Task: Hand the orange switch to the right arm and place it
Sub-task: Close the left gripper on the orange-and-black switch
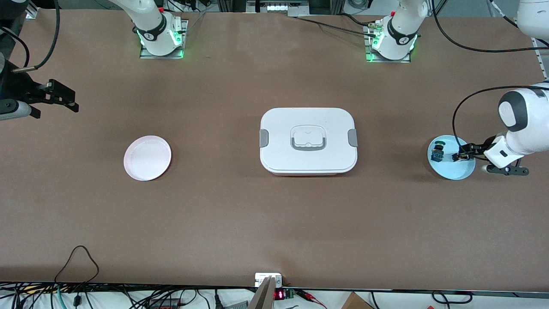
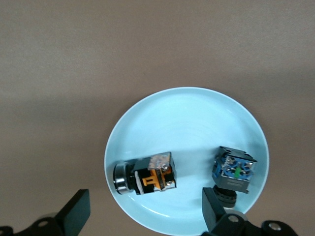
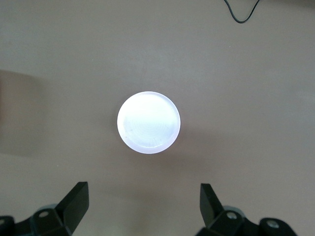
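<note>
Left end effector (image 2: pixel 142 216) sat low over the blue plate (image 1: pixel 465 171), fingers (image 2: pixel 74 214) spread full width, nothing in them. In its wrist view we saw the orange switch (image 2: pixel 147 175) lying on its side on that plate, roughly between the open fingers but not touched by them.

Right end effector (image 3: pixel 140 211) hung high over the surface (image 1: pixel 274 214) at the right arm's end, fingers equally wide, empty, with the pink plate (image 3: pixel 148 122) straight below its camera. That arm was waiting.

We judged the step as the approach to the first pick: the switch was not yet grasped, so handover and placement were all still to do.

Next move, as we read it: drop the left end effector the rest of the way so the fingers straddle the switch body, then close. The blue switch (image 2: pixel 233 169) lay just beside on the same plate, close to one finger, so the descent needs to stay clear of it. The pink plate is probably the drop point, though the task doesn't name one.

Count:
- switches: two (one orange, one blue with a green dot), both on the blue plate
- plates: two (blue, pink), pink one bare
- white box (image 1: pixel 308 140): one, lid on, mid-surface between the plates
- arms: two
</note>
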Controlling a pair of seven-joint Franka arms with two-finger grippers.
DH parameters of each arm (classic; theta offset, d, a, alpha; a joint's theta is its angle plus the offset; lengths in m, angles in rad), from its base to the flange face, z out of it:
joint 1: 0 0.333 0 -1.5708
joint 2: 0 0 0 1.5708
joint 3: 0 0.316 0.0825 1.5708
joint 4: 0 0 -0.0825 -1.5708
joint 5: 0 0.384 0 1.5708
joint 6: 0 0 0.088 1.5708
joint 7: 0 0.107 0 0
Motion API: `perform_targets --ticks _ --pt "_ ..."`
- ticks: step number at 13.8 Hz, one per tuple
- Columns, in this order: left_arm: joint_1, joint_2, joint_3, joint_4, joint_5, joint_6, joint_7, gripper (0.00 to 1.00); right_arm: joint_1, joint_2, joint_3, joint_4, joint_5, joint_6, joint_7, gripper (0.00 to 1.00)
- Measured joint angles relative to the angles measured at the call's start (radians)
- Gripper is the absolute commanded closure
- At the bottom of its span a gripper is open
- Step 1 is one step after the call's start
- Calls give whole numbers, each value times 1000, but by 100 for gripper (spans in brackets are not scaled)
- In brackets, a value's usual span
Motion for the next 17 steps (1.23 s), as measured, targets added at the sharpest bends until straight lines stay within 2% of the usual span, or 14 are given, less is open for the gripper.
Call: perform_targets --ticks 17 --pt "44 75 0 -1 0 32 28 0 -4 3 -1 0 1 -34 1 0"
